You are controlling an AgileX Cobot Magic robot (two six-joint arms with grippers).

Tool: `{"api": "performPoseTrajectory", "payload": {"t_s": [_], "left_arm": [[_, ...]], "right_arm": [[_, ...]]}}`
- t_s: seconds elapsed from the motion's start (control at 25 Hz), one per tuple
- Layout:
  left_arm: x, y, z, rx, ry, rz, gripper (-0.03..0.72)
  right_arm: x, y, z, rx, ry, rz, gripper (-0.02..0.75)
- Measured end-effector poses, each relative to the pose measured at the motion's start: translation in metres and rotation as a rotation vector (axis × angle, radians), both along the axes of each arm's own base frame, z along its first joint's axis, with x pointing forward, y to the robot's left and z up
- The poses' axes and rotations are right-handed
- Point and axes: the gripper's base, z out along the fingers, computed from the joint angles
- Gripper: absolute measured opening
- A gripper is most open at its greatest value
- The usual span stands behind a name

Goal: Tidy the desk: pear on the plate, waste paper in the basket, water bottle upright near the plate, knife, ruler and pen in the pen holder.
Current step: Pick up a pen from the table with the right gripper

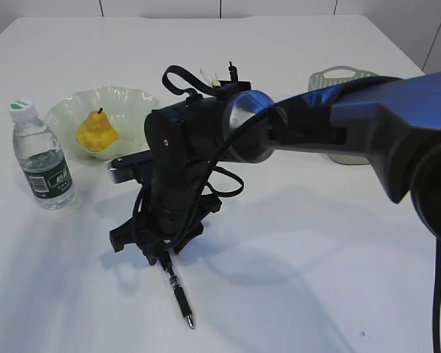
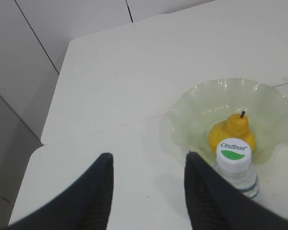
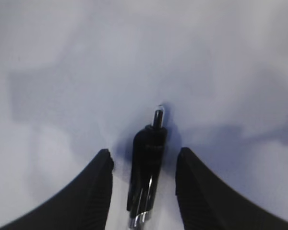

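Pear (image 1: 97, 131) sits on the plate (image 1: 132, 103) beside the upright water bottle (image 1: 42, 158), while the right pincer (image 3: 143, 165) hangs open astride the pen (image 3: 148, 179) on the desk (image 1: 301, 272).

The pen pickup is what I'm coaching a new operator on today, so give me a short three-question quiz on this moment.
1. True or false: the pear already lies in the plate.
2. Multiple choice: how does the water bottle stand? A) on its side B) upright beside the plate C) in the basket
3. Short answer: what lies between the two fingers of the right tool, and do the fingers touch it?

Key:
1. True.
2. B.
3. The pen, flat on the desk; the right wrist view shows a gap on each side of it, so it is straddled, not gripped.
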Motion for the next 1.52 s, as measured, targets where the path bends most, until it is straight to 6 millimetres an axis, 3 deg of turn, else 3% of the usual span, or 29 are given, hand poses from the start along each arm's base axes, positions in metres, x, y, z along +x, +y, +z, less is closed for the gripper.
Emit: {"api": "performPoseTrajectory", "payload": {"t_s": [0.96, 1.4, 1.52], "left_arm": [[0.0, 0.0, 0.0, 0.0, 0.0, 0.0, 0.341], [0.0, 0.0, 0.0, 0.0, 0.0, 0.0, 0.341], [0.0, 0.0, 0.0, 0.0, 0.0, 0.0, 0.341]], "right_arm": [[-0.006, -0.01, -0.004, -0.132, 0.085, 0.008, 0.33], [-0.007, -0.008, -0.004, -0.103, 0.11, -0.028, 0.33], [-0.007, -0.007, -0.004, -0.094, 0.111, -0.049, 0.294]]}}
